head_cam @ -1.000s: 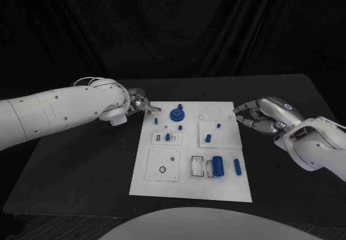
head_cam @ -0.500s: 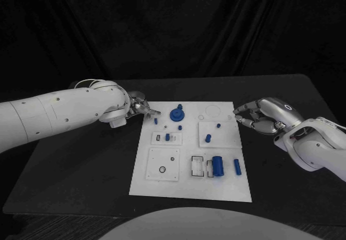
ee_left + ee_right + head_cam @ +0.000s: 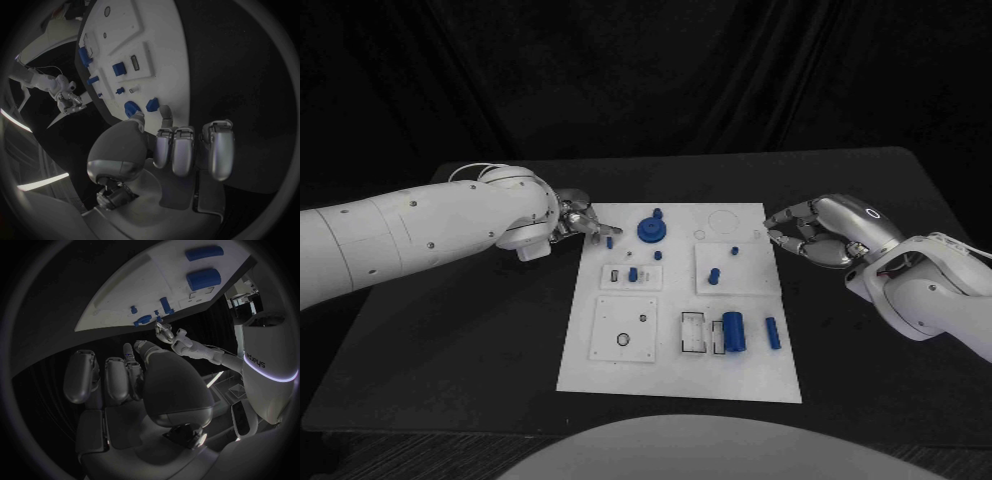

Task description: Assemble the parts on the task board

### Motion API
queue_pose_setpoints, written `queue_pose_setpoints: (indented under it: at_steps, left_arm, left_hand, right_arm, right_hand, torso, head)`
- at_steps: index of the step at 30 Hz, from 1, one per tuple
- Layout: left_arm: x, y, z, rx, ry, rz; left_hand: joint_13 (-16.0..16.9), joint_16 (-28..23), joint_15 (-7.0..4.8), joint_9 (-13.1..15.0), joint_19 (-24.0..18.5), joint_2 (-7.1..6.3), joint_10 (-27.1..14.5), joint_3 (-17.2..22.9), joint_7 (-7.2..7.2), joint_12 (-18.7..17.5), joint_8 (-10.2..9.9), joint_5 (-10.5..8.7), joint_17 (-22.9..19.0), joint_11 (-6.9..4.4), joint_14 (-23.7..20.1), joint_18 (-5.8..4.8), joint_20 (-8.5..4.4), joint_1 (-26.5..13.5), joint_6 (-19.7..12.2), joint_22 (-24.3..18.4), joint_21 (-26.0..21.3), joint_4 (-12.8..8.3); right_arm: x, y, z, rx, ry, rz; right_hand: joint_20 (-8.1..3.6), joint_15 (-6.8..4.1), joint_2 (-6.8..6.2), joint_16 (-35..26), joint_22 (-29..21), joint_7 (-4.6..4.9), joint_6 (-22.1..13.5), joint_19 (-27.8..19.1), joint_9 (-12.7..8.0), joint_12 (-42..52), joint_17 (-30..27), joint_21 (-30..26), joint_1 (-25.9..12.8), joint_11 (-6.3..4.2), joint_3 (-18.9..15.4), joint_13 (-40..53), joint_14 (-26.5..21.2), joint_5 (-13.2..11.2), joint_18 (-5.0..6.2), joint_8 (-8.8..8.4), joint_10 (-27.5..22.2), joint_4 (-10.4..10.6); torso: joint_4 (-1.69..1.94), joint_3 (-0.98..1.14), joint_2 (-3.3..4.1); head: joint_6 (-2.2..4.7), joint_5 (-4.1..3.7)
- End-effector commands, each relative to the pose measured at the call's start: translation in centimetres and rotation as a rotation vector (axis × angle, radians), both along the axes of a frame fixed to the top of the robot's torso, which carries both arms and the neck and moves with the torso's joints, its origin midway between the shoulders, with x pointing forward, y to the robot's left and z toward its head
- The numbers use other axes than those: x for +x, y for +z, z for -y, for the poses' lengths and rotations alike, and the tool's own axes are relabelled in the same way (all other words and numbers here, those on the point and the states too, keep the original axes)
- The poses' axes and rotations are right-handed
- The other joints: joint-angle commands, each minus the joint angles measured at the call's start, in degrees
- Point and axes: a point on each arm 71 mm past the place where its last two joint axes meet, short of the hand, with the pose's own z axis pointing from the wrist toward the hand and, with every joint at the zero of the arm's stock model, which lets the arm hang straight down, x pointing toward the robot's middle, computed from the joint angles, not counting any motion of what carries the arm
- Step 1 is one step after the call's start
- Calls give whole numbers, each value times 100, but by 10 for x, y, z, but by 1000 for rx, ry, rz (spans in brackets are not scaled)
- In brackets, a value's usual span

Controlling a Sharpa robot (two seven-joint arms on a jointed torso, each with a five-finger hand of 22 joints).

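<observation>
Silver fingers of your left hand sit at the board's far left corner, fingertips over its edge; they hover near a small blue peg. The left wrist view shows that peg on the board just beyond a fingertip, with the other fingers held straight and side by side over the black table.

Board, white, flat mid-table. Parts on it, left to right:
- Left column: a square plate near you, with a small ring mark on it; beyond it a smaller plate carrying an upright blue pin.
- Far edge, just beside your left fingertips: a round blue knob with a stem on top; a short blue pin stands just nearer than it.
- Middle, near side: two dark-outlined slots, with a thick blue cylinder lying beside them.
- Right plate: a tilted blue peg and a small upright one.
- Right edge, near side: a slim blue rod lying lengthwise, apart from the cylinder.

Your right hand hovers just beside the board's far right corner, off the board. Its fingers are curled inward; you cannot tell whether they close on anything. The right wrist view shows its fingers folded toward the palm, the board beyond them.
</observation>
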Motion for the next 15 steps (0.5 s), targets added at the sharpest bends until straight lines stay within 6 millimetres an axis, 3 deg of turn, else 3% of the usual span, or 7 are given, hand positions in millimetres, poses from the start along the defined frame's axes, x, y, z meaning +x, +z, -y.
queue_pose_setpoints:
  at_steps: [1, 11, 15]
  left_arm:
    - [-2, -1, 3, 2, -18, -21]
    - [-2, -3, 3, 6, -21, -30]
    - [-2, -3, 4, 6, -24, -32]
  left_hand:
    - [1509, -5, 31, -29, -9, 44, 598, -29, 8, 20, -51, -10, 1509, 39, 605, 20, 41, -10, 3, 988, -23, 8]
    - [1509, -5, 44, -113, -35, 122, 598, -16, 17, 20, -187, 118, 1509, 50, 605, 29, 56, 220, 40, 980, -59, -94]
    - [1509, -5, 46, -144, -48, 165, 598, 21, 17, 20, -259, 306, 1509, 51, 605, 34, 61, 378, 66, 978, -81, -197]
  right_arm:
    - [-1, -1, 0, -2, 6, -8]
    - [0, -2, -1, -2, 8, -9]
    - [0, -2, -1, -3, 6, -11]
  right_hand:
    - [17, 7, -18, -39, 909, 12, 40, 100, -5, -18, -5, -22, 42, 7, 4, -25, 171, 29, 74, 21, 26, -32]
    - [16, 8, -23, -61, 901, 18, 37, 93, -7, -61, -40, -55, 52, 12, 14, -77, 165, 51, 80, 16, 2, -50]
    - [16, 8, -23, -61, 901, 18, 37, 93, -7, -61, -40, -55, 52, 12, 14, -77, 165, 51, 80, 16, 2, -50]
  torso:
    - [1, 1, -2]
    - [-1, 1, -1]
    - [-2, 0, -2]
  head:
    - [-1, -15]
    - [-1, -12]
    - [-1, -18]
